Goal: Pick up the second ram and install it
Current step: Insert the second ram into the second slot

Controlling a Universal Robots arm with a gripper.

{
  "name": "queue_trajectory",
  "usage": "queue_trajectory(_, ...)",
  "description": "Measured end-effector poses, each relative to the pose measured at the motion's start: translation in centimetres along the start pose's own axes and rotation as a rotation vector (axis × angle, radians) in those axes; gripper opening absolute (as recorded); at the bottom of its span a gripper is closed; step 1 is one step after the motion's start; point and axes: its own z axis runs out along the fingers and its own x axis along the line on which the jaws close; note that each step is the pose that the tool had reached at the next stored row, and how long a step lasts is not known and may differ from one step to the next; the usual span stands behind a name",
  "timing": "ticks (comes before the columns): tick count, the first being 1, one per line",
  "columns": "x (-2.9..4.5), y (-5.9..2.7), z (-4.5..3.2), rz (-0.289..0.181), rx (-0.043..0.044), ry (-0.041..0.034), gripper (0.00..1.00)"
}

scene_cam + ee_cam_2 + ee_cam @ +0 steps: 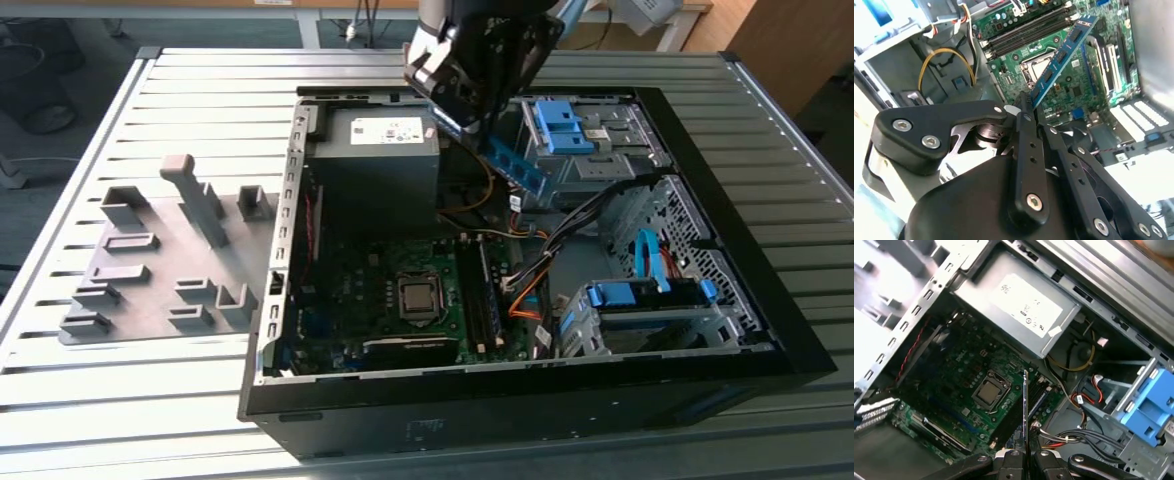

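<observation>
Fingers [1026, 117] pinched tight on the middle of the ram [1064, 52], seen in both wrist views. Ram sticks out tilted, in the air above the open case [694, 370]. Below it: motherboard [954, 385], CPU socket [990, 391], memory slots [1029, 32]. Case sits on the slatted counter [200, 80].

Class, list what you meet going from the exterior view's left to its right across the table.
Grey holder blocks → power supply → claw holding the second ram → blue drive caddy → bare slatted table.
</observation>
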Motion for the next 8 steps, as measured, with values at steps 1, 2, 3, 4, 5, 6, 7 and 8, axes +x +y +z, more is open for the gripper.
queue_trajectory(1,0.00,0.00,0.01,0.018,0.0005,0.0000,0.14)
queue_trajectory(2,0.00,0.00,0.03,0.036,0.0011,0.0000,0.14)
queue_trajectory(3,0.00,0.00,0.04,0.052,0.0017,0.0000,0.14)
queue_trajectory(4,0.00,0.00,0.05,0.068,0.0022,0.0000,0.14)
queue_trajectory(5,0.00,0.00,0.06,0.085,0.0027,0.0000,0.14)
queue_trajectory(6,0.00,0.00,0.07,0.102,0.0032,0.0000,0.14)
queue_trajectory(7,0.00,0.00,0.09,0.119,0.0037,0.0000,0.14)
queue_trajectory(8,0.00,0.00,0.10,0.137,0.0043,0.0000,0.14)
